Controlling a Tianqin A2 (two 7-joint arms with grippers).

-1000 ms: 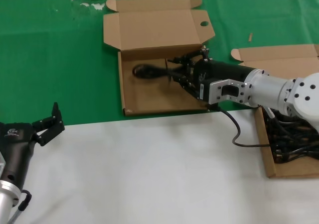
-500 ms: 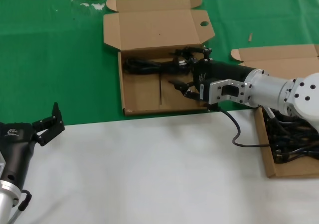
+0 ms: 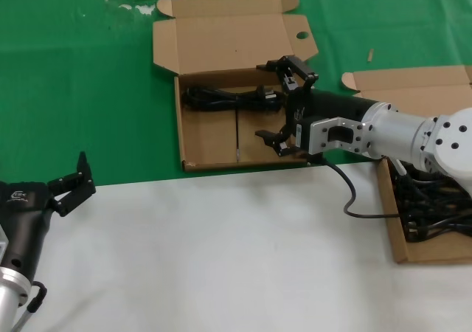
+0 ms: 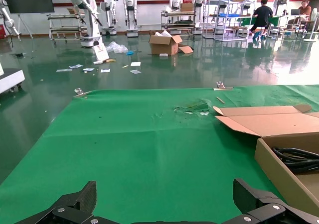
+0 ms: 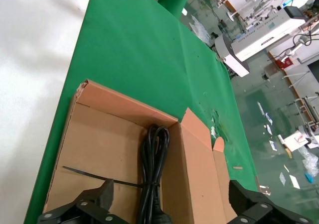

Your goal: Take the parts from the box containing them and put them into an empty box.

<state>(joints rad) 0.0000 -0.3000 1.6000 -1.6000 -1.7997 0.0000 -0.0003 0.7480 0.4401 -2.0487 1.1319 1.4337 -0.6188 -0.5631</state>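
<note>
The box with a round hole in its lid tab (image 3: 209, 139) lies open at mid table. One black cord bundle (image 3: 225, 97) rests along its back wall, also in the right wrist view (image 5: 152, 164). My right gripper (image 3: 279, 102) hovers open over that box's right end, straddling the bundle's plug end without touching it (image 5: 169, 204). The box containing the parts (image 3: 394, 225) sits at the right under my right arm, with several cords (image 3: 436, 215) showing. My left gripper (image 3: 72, 181) is parked open at the front left, holding nothing (image 4: 164, 204).
Green mat (image 3: 81, 88) covers the far half of the table and white cloth (image 3: 206, 258) the near half. My right arm's black cable (image 3: 348, 196) loops over the cloth. The holed box's lid (image 3: 228, 40) lies open toward the back. Small scraps (image 3: 136, 7) lie far left.
My right gripper let go of the cord bundle and spread its fingers wide. The bundle went from the box's middle to lying along its back wall. The left arm stayed still.
</note>
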